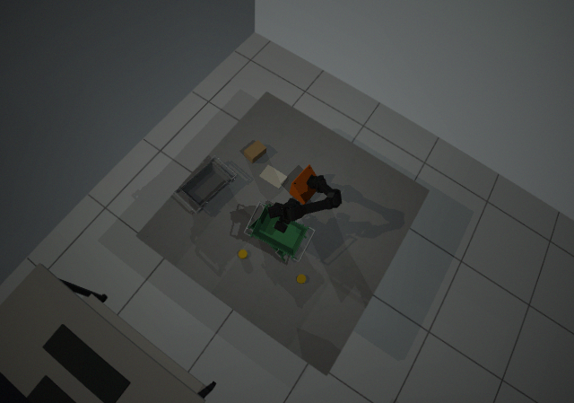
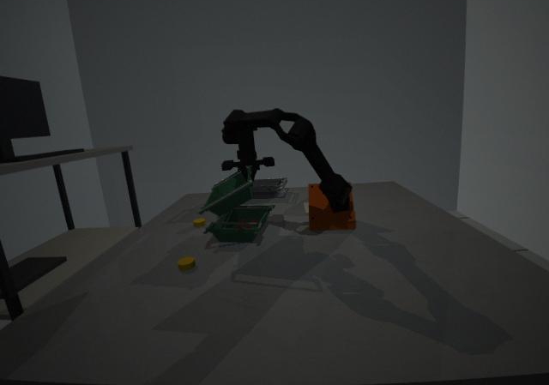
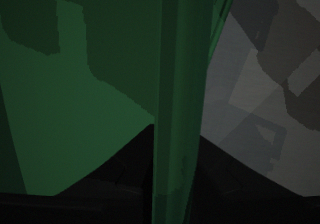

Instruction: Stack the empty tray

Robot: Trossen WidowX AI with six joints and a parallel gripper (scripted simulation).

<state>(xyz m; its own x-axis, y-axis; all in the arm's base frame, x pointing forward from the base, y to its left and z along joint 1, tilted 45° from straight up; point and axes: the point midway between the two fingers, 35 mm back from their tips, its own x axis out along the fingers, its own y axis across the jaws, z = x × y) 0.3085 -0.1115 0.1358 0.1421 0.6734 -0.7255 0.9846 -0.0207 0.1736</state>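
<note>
Top view. One gripper, black, over one side of the upper green tray. One upper green tray, held above the lower one and largely covering it. One gray tray with wire bars, well apart. Two yellow discs, near the green trays. One tan block and one cream slab, between the gray tray and an orange block by the arm's base.

Exterior view. Upper green tray, empty, strongly tilted, hanging from the gripper by its raised side. Lower green tray, upright on the table, containing small red blocks; a bar spans its near part.

Wrist view. Jaws closed on the upper green tray's rim, pinching it between the fingertips; the tray's interior fills the left side.
</note>
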